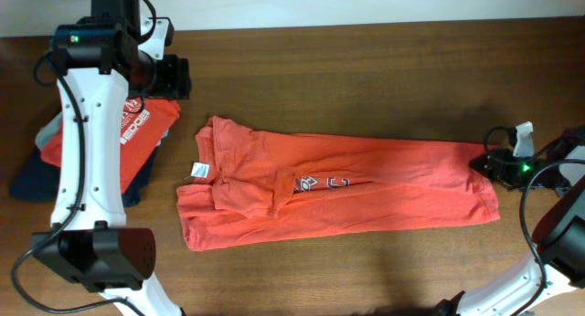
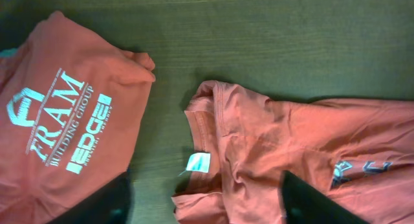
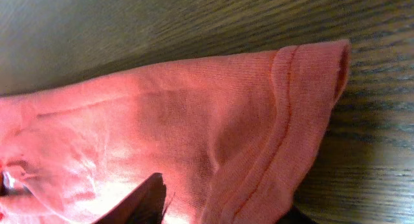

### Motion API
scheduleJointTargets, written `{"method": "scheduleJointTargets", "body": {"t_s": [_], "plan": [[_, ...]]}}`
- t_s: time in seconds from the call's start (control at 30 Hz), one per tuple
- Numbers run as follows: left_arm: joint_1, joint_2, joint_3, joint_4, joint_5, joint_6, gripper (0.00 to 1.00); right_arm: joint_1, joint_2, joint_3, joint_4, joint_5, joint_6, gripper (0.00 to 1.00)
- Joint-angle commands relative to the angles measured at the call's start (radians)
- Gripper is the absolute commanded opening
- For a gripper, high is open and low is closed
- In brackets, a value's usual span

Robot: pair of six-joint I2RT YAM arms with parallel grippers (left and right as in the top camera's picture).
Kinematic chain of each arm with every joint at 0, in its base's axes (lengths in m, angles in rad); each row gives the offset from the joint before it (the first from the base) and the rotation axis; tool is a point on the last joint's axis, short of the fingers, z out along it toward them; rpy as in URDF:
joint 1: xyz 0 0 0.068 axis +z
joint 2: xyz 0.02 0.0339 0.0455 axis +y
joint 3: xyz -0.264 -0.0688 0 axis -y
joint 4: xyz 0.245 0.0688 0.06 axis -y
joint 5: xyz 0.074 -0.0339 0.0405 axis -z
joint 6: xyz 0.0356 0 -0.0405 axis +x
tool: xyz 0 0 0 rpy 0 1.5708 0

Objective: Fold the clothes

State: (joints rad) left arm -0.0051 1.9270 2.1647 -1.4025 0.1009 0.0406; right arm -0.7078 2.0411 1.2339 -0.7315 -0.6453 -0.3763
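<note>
Looks like a robotics lab: white robot arms [image 1: 87,161] stand at a wooden table [image 1: 366,79].

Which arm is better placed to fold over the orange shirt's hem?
Right. The right end effector sits at the hem of the orange shirt; the left end effector hovers open by the FRAM shirt.

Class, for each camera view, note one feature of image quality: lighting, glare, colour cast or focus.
Overhead: even light, sharp, faint shadows edging the large orange-red T-shirt on the brown wooden table. Left wrist: greenish cast on the wood, dark fingers blurred. Right wrist: washed-out glare on the shirt's fabric at lower left, far tabletop soft.
</note>
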Motion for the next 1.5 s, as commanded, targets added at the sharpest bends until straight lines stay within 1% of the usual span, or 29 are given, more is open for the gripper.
{"method": "scheduleJointTargets", "body": {"t_s": [0.0, 0.1, 0.2, 0.3, 0.37, 0.53, 0.63, 0.7, 0.93, 0.97, 1.0, 1.03, 1.1, 1.27, 1.47], "plan": [[0.0, -0.003, 0.01, 0.002, 0.008, -0.002, 0.99, 0.01, 0.11, -0.08, -0.019, 0.248, 0.084, 0.4], [0.0, -0.003, 0.01, 0.002, 0.008, -0.002, 0.99, -0.011, 0.109, -0.079, -0.024, 0.267, 0.098, 0.4], [0.0, -0.003, 0.01, 0.002, 0.008, -0.002, 0.99, -0.032, 0.109, -0.078, -0.032, 0.342, 0.153, 0.4], [0.0, -0.003, 0.01, 0.002, 0.008, -0.002, 0.99, -0.058, 0.109, -0.078, -0.048, 0.379, 0.177, 0.41], [0.0, -0.003, 0.01, 0.002, 0.008, -0.002, 0.99, -0.074, 0.109, -0.079, -0.059, 0.38, 0.177, 0.46], [0.0, -0.003, 0.01, 0.002, 0.008, -0.002, 0.99, -0.086, 0.109, -0.079, -0.092, 0.381, 0.183, 0.54], [0.0, -0.003, 0.01, 0.002, 0.008, -0.002, 0.99, -0.086, 0.109, -0.08, -0.107, 0.381, 0.183, 0.55], [0.0, -0.003, 0.01, 0.002, 0.008, -0.002, 0.99, -0.084, 0.109, -0.084, -0.109, 0.372, 0.183, 0.5], [0.0, -0.003, 0.01, 0.002, 0.008, -0.002, 0.99, -0.079, 0.109, -0.105, -0.106, 0.37, 0.203, 0.19], [0.0, -0.003, 0.01, 0.002, 0.008, -0.002, 0.99, -0.081, 0.109, -0.102, -0.108, 0.369, 0.207, 0.17], [0.0, -0.003, 0.01, 0.002, 0.008, -0.002, 0.99, -0.083, 0.108, -0.095, -0.112, 0.369, 0.226, 0.09], [0.0, -0.003, 0.01, 0.002, 0.008, -0.002, 0.99, -0.085, 0.105, -0.084, -0.117, 0.368, 0.246, 0.05], [0.0, -0.003, 0.01, 0.002, 0.008, -0.002, 0.99, -0.085, 0.092, -0.05, -0.134, 0.355, 0.262, 0.04], [0.0, -0.003, 0.01, 0.002, 0.008, -0.002, 0.99, -0.084, 0.016, 0.089, -0.247, 0.286, 0.262, 0.04], [0.0, -0.003, 0.01, 0.002, 0.008, -0.002, 0.99, -0.084, -0.106, 0.305, -0.341, 0.317, 0.314, 0.04]]}}
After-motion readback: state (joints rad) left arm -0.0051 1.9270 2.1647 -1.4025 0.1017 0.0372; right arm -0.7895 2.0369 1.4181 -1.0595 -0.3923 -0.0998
